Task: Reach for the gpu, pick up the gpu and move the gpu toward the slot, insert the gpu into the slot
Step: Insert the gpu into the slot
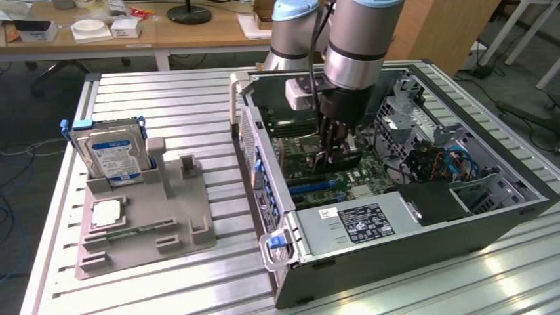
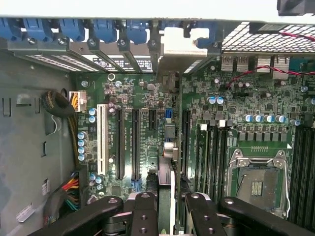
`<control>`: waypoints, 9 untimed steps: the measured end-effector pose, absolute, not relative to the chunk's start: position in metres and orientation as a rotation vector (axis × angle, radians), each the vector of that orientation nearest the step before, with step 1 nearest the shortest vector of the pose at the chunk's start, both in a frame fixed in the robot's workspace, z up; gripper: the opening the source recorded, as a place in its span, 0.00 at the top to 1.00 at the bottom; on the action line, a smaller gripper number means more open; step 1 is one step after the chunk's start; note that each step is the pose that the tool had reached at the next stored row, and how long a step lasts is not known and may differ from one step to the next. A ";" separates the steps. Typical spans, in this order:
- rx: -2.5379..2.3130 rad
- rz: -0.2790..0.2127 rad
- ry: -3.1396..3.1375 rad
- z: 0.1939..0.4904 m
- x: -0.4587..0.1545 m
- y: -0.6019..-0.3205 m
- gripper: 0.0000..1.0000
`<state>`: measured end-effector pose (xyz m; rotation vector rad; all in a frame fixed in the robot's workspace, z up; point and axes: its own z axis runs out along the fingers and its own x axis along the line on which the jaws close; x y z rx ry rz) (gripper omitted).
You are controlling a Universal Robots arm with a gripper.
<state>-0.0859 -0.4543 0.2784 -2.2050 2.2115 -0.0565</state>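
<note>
Your gripper clamped the gpu edge-on over the motherboard; its bracket sat at twelve o'clock.

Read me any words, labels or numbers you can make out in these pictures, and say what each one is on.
None can be read.
Blue-white label on the silver hard drive: print too small.
Black label on the grey power supply box in the open computer case: blurred.
White sticker beside it: unreadable.
White markings on the green motherboard: too small.
</note>
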 end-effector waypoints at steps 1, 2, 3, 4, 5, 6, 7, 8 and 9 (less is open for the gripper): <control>-2.205 -0.056 2.211 0.278 -0.086 -0.454 0.74; -2.205 -0.056 2.211 0.277 -0.086 -0.454 0.74; -2.205 -0.056 2.212 0.277 -0.087 -0.455 0.74; -2.205 -0.056 2.211 0.276 -0.088 -0.455 0.74; -2.205 -0.056 2.211 0.275 -0.088 -0.455 0.74; -2.205 -0.056 2.211 0.275 -0.089 -0.455 0.74; -2.205 -0.056 2.211 0.274 -0.089 -0.455 0.74; -2.205 -0.056 2.211 0.273 -0.089 -0.455 0.74; -2.205 -0.056 2.211 0.273 -0.090 -0.455 0.74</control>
